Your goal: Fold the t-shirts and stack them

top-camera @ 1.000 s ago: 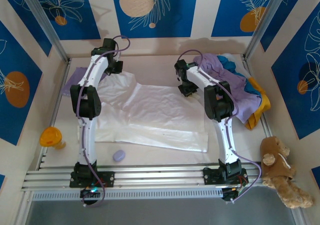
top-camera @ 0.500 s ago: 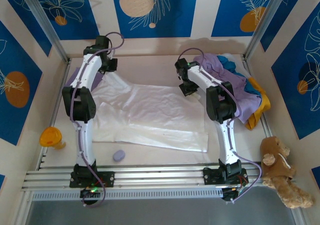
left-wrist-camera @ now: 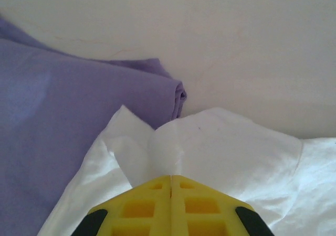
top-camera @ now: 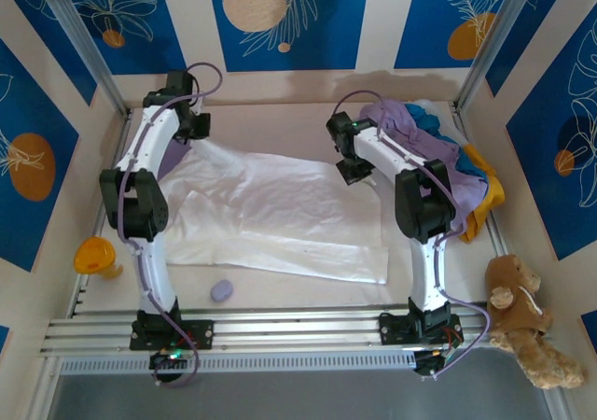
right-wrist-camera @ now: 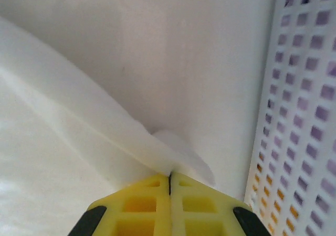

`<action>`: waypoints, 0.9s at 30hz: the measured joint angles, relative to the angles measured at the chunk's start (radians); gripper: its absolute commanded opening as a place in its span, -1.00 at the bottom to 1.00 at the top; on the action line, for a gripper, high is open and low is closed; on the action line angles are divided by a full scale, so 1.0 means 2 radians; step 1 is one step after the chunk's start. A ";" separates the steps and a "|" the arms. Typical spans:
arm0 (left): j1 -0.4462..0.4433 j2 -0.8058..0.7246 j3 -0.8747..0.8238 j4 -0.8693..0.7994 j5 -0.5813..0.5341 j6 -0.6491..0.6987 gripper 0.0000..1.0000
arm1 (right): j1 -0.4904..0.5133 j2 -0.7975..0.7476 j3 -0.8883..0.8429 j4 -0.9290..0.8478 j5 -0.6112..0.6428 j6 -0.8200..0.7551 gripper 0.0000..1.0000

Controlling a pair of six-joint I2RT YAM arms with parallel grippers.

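While the large white t-shirt lies spread flat across the counter, both arms grip its far edge. At the shirt's far left corner, the left gripper has its yellow jaws pressed together on a peaked fold of the white cloth. At the shirt's far right corner, the right gripper has its jaws shut in the same way on a raised ridge of the fabric. A white perforated panel stands just to the right of that ridge.

A folded lavender t-shirt lies just left of the white shirt, its rolled edge touching the pinched corner. To the right of the white shirt is a loose heap of garments: a lavender one on top, a teal one beneath it and a yellow-orange one at the outer side.

A small lavender blob sits just beyond the white shirt's near edge. A brown teddy bear lies well beyond its near right corner, off the counter.
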 measured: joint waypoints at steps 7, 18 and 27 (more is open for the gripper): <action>0.015 -0.056 -0.069 0.005 0.010 -0.005 -1.00 | 0.027 -0.048 -0.061 -0.002 0.007 0.019 -1.00; 0.020 -0.126 -0.212 0.023 0.035 -0.031 -1.00 | 0.072 -0.109 -0.140 -0.049 -0.042 0.113 -0.50; 0.021 -0.170 -0.269 0.023 0.039 -0.041 -1.00 | 0.054 -0.224 -0.230 -0.053 -0.104 0.191 -0.27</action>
